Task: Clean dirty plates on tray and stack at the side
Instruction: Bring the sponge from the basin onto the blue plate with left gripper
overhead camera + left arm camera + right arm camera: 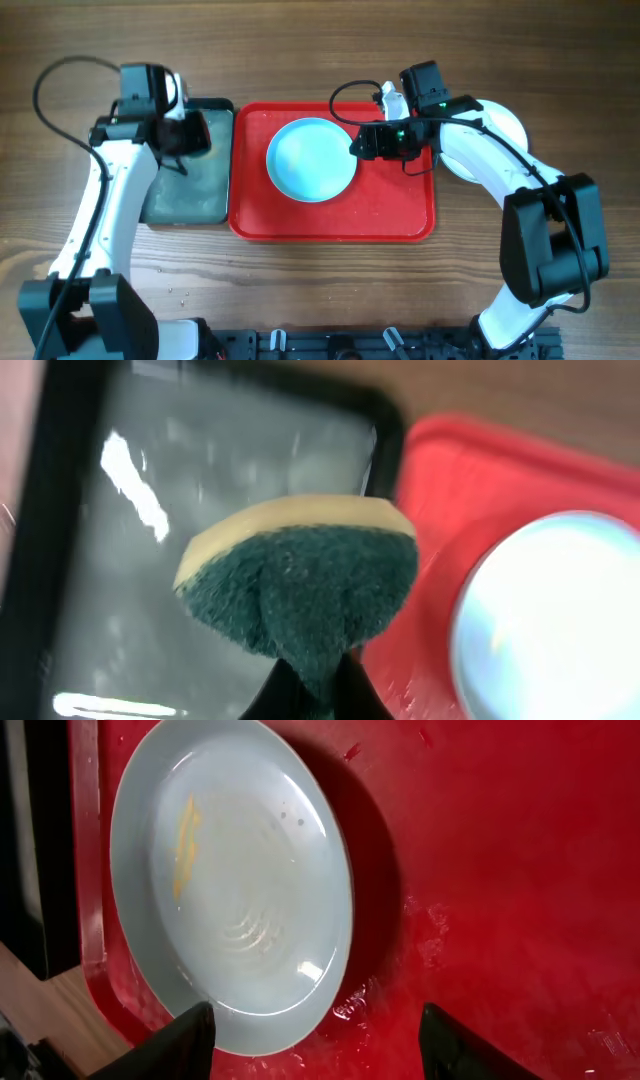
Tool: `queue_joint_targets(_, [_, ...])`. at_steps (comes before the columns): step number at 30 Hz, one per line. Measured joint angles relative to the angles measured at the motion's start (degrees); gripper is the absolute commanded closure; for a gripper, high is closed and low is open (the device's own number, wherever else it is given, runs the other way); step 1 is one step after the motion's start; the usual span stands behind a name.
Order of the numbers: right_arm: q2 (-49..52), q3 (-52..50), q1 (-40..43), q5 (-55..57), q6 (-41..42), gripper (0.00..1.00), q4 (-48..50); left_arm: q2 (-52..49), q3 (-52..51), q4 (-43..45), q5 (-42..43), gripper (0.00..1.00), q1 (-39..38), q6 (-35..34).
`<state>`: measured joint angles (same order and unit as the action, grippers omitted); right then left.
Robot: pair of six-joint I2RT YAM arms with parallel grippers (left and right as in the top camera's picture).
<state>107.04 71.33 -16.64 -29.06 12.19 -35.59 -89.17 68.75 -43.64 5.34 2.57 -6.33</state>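
Left tool [315, 685] pinches a sponge [300, 585] above the black tray [188, 195]; the dirty plate [311, 158] lies rightward on the red tray [400, 205], just beside the empty, partly open right tool [320, 1040], which is nearer.

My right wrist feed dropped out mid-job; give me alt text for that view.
A light turquoise plate lies on the red tray, a yellow-orange smear across its wet face. The right claw is open, its fingers at the picture's bottom edge, the plate's near rim between them.
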Motion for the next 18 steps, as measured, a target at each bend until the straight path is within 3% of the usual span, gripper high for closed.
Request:
queue_joint_targets(2, [0.0, 0.0, 0.0, 0.0, -0.6, 0.36, 0.0, 0.3, 1.7, 0.2, -1.1, 0.96, -2.0, 1.7])
queue_joint_targets(7, [0.0, -1.6, -0.1, 0.4, 0.5, 0.49, 1.9, -0.6, 1.7, 1.9, -1.4, 0.96, -11.9, 4.6])
queue_joint_targets(11, [0.0, -6.8, -1.2, 1.5, 4.4, 0.55, 9.6, -5.1, 1.7, 4.3, -0.6, 0.96, -17.8, 4.8])
queue_joint_targets(15, [0.0, -9.4, -3.7, 2.6, 7.1, 0.71, 13.7, -10.4, 1.7, 7.7, -0.5, 0.96, -21.8, 4.8])
queue_joint_targets(18, [0.0, -9.4, -5.3, 6.8, 9.5, 0.71, 13.8, -11.7, 1.7, 9.2, -0.5, 0.96, -23.5, 4.8])
